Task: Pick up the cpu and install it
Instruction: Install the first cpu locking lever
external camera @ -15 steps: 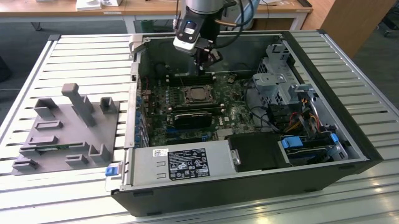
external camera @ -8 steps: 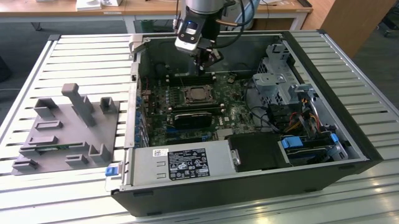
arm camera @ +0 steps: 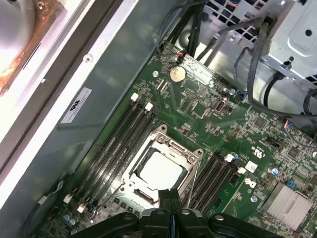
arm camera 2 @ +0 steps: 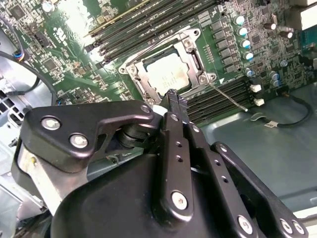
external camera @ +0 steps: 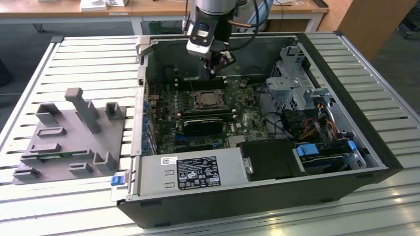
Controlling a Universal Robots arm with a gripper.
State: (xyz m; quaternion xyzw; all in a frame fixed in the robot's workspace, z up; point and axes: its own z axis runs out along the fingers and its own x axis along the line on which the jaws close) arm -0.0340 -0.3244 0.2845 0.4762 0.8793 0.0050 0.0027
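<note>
Gripper [external camera: 212, 73] stood over the open computer case [external camera: 262, 199], upper centre of the exterior view. My fingers were pressed together, with nothing held between them. The cpu [external camera: 208, 100] lay flat in the motherboard socket [external camera: 195, 94] at the centre of that frame, below my fingertips and apart from them. In both wrist views the cpu [arm camera 2: 168, 74] [arm camera: 159, 168] sat inside the socket's metal frame, with memory slots [arm camera: 119, 141] on either side. A grey fixture [external camera: 72, 137] occupied the tabletop [external camera: 78, 64] at the exterior view's left.

Matte black gripper [arm camera 2: 171, 99] linkage dotted with silver screw heads [arm camera 2: 179, 200]; silver-grey arm [external camera: 211, 9] and pale wrist block [external camera: 198, 43].
</note>
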